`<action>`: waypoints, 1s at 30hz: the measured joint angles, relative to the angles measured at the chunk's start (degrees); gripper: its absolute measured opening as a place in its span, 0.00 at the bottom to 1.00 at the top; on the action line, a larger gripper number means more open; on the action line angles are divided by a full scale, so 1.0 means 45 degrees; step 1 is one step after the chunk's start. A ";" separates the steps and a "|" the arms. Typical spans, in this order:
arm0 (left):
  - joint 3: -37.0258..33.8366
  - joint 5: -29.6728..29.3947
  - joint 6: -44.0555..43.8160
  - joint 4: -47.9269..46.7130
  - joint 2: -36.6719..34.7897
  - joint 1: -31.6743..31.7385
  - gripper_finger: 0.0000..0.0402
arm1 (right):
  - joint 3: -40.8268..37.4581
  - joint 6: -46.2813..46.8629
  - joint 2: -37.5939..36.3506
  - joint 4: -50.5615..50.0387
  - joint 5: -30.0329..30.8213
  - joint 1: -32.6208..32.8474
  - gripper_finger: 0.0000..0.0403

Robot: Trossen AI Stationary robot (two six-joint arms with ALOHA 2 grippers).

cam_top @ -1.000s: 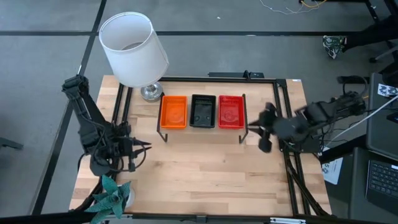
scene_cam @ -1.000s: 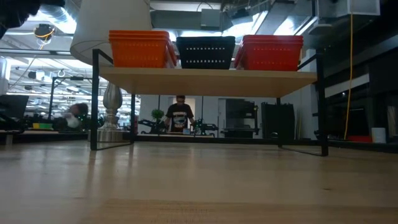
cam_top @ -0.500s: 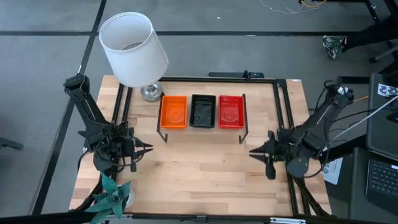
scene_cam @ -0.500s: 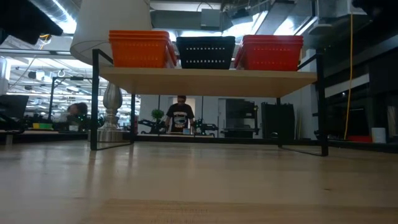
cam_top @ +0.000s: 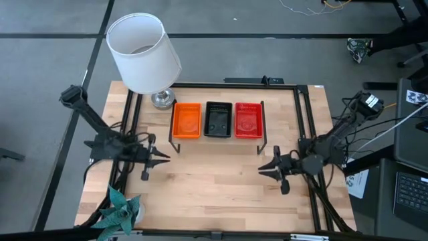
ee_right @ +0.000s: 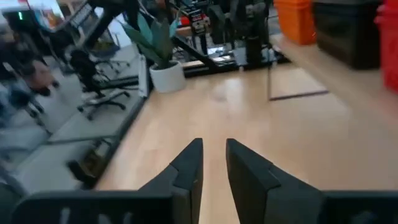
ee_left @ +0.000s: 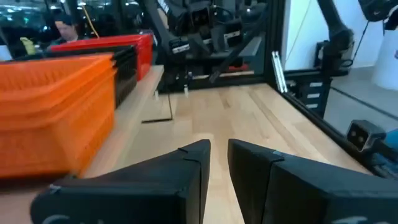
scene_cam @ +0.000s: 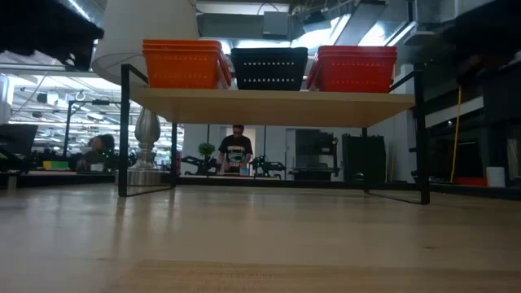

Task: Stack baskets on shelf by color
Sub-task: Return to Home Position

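Observation:
Three stacks of baskets stand side by side on the shelf [scene_cam: 273,107]: orange [cam_top: 186,120], black [cam_top: 218,120] and red [cam_top: 249,120]. The low view shows them as orange [scene_cam: 183,63], black [scene_cam: 269,67] and red [scene_cam: 354,68]. My left gripper [cam_top: 164,158] hovers near the shelf's left leg, pointing level toward the table's right. My right gripper [cam_top: 263,169] hovers near the shelf's right end, pointing toward the table's left. Both are open by a narrow gap with nothing between the fingers, as the wrist views show for the left [ee_left: 219,149] and the right [ee_right: 214,149].
A lamp with a white shade [cam_top: 142,52] stands at the far left corner. A potted plant [cam_top: 120,211] sits at the near left corner. Black frame rails [cam_top: 304,120] run along the table's sides. Bare wood [cam_top: 214,181] lies between the grippers. A person [scene_cam: 236,151] stands in the room behind.
Both arms have come down and tipped toward level. My right gripper has sunk from beside the shelf's right end toward the table's near edge and left. My left gripper has moved a little toward the table's right. The baskets have kept still.

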 joint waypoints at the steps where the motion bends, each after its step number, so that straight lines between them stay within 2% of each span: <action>1: -0.0309 0.0342 0.0069 0.0145 -0.0221 0.0292 0.13 | -0.0127 -0.0465 -0.0027 0.0121 -0.0146 -0.0241 0.18; 3: -0.0884 0.0666 -0.0078 0.0084 -0.0936 0.0738 0.13 | -0.0400 -0.1003 -0.0315 0.0133 -0.0092 -0.0657 0.18; 6: -0.0851 0.1186 -0.0348 -0.0925 -0.2023 0.1156 0.12 | -0.0817 -0.1390 -0.1035 0.0113 -0.0295 -0.1185 0.18; 12: -0.0830 0.3059 0.2249 -0.1376 -0.3949 0.1699 0.13 | -0.0973 -0.2580 -0.2726 0.0109 -0.1857 -0.2268 0.18; 17: -0.0841 0.4652 0.2521 -0.3267 -0.5808 0.2375 0.12 | -0.0983 -0.3654 -0.3705 -0.0558 -0.2188 -0.3020 0.18; 21: -0.0827 0.5742 0.2301 -0.4515 -0.6838 0.3506 0.12 | -0.0983 -0.3498 -0.4195 -0.1167 -0.2201 -0.3771 0.18; 26: -0.0827 0.8077 0.1909 -0.5159 -0.7168 0.5480 0.12 | -0.0983 -0.3178 -0.4250 -0.1275 -0.3025 -0.4771 0.18; 30: -0.0827 0.8674 0.1220 -0.6086 -0.7167 0.7192 0.12 | -0.0983 -0.2585 -0.4250 -0.1420 -0.3167 -0.5305 0.18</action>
